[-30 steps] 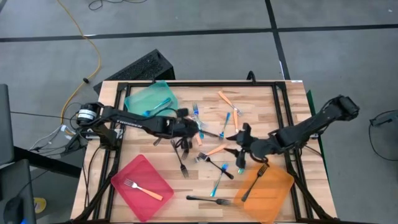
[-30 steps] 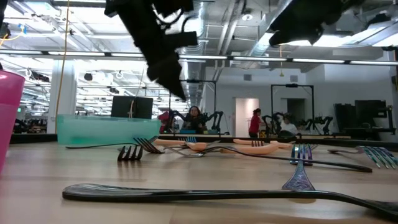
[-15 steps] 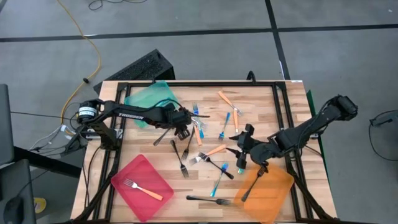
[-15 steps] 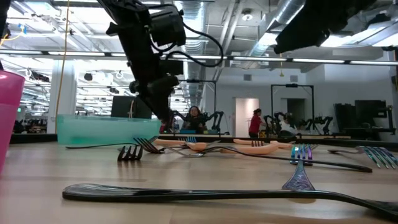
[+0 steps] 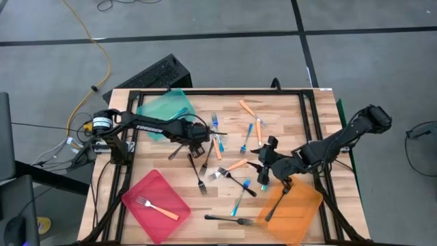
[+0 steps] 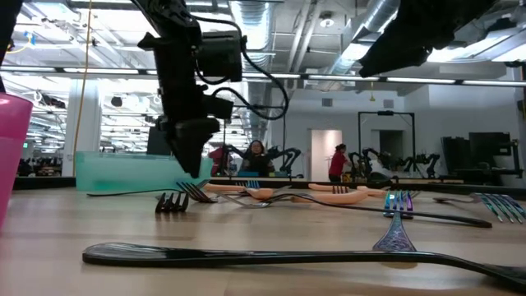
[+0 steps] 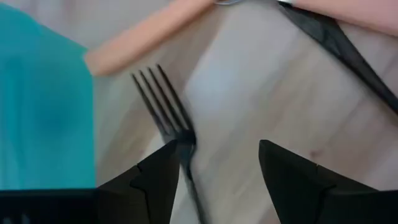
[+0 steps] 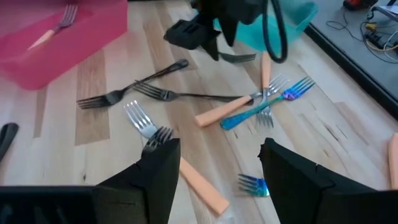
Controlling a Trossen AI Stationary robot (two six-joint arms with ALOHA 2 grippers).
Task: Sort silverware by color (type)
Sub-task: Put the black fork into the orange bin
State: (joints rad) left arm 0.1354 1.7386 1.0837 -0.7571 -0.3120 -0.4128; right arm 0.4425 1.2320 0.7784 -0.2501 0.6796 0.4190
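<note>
Forks with blue, orange and black handles lie scattered on the wooden table [image 5: 171, 174] between three trays. My left gripper [image 5: 194, 139] hovers open just right of the teal tray [image 5: 164, 107]. A black fork [image 7: 163, 102] lies flat on the wood below it, its neck close to one finger; the gripper [image 6: 194, 164] stands above the table. My right gripper [image 5: 266, 167] is open over the middle of the table, above an orange-handled fork [image 8: 186, 168], a blue fork [image 8: 261, 107] and black forks [image 8: 134, 84].
The red tray [image 5: 156, 198] at the near left holds one orange-handled fork [image 5: 157, 208]. A black fork [image 5: 276, 203] lies across the edge of the orange tray [image 5: 297, 205] at the near right. A black frame [image 5: 218, 91] rims the table.
My left gripper has moved toward the table's left edge, nearer the teal tray, and has come down closer to the table.
</note>
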